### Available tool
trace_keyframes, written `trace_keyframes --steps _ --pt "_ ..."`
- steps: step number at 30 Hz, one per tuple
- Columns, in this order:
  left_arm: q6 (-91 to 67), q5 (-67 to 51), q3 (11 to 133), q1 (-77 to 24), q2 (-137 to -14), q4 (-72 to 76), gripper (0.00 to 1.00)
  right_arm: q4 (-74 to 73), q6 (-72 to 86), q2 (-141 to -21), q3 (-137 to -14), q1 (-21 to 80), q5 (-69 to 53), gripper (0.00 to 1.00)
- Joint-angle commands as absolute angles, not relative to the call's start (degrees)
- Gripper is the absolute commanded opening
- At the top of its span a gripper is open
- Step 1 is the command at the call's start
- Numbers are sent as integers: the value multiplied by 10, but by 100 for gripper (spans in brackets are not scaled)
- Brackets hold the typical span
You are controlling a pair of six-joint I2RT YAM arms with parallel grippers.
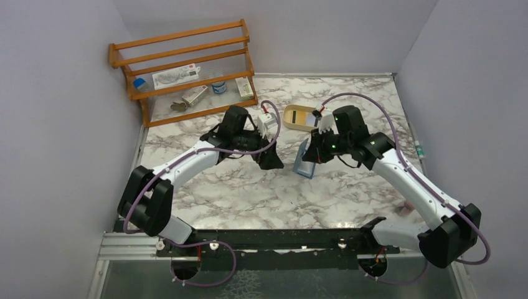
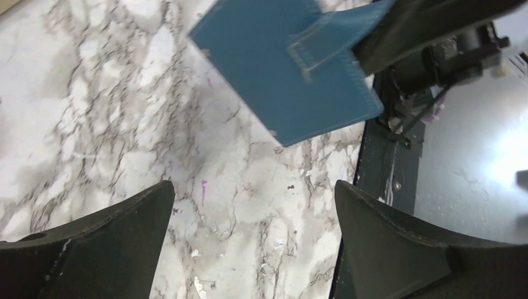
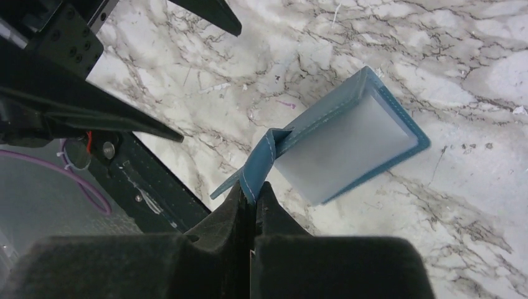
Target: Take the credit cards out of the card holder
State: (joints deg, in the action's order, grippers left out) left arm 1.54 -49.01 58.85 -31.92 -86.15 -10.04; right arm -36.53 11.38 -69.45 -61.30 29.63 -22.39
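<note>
One-flap hold only: light, floppy holder (image 2: pixel 274 68) dangling over the worktop's (image 1: pixel 249 193) middle from clamped right pincer (image 3: pixel 254 190), left pincer (image 2: pixel 252 193) agape beside it; probably best pinching stiff, slick cards (image 3: pixel 348 143) by their exposed edge.

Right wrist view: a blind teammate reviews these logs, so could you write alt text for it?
The right gripper is shut on a flap of the teal card holder, which hangs open showing a pale card inside. The marble table lies beneath.
</note>
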Motion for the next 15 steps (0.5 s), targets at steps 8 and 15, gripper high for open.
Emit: trace_keyframes --steps 8,15 --pt "-209 -312 406 -389 -788 188 99 -451 207 -680 -622 296 -225 1" --pt "-216 -347 310 -418 -711 327 99 -414 293 -703 -629 296 -249 1"
